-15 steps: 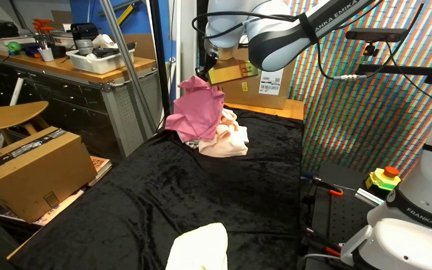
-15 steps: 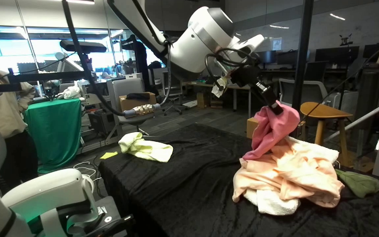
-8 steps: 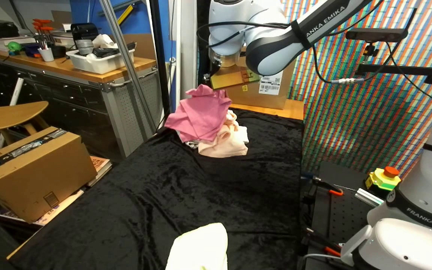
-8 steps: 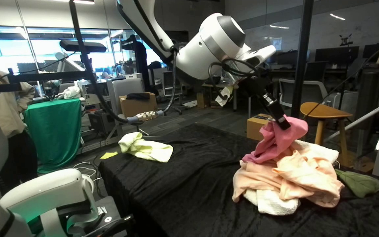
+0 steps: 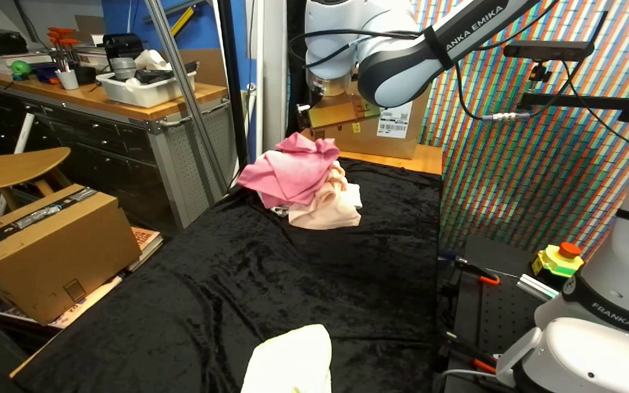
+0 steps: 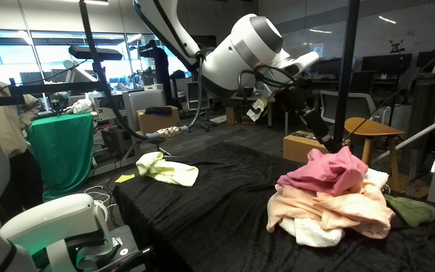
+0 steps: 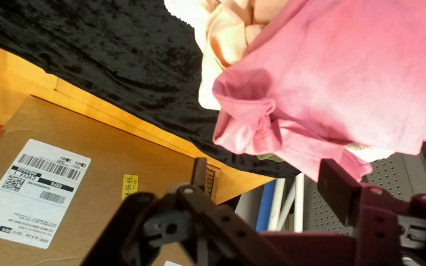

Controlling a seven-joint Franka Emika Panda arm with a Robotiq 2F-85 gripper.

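Hovering just beside a pink cloth [image 7: 350, 74] in the wrist view, the gripper [image 7: 266, 177] is holding its fingers wide apart and grasping nothing; whether one fingertip is brushing the cloth's corner, I cannot tell. The fabric is looking smooth and supple, curling into a hollow pucker. A stiff cardboard box [image 7: 102, 173] is standing near on the left, so moving cleanly is probably calling for a slow, straight lift, to avoid snagging that pucker or knocking the box. In an exterior view, the pink cloth is lying at the far end of the velvety black tablecloth [image 5: 347, 273], partly covering a peach cloth [image 5: 328, 213]. In an exterior view, pink is bunching into peaks, peach is rippling beneath, a nubbly white towel [image 6: 321, 232] is poking out lowest, and a seamed green cloth [image 6: 415, 209] is lying beside them at right; a pale yellow cloth [image 6: 172, 170] is resting well apart, at left.
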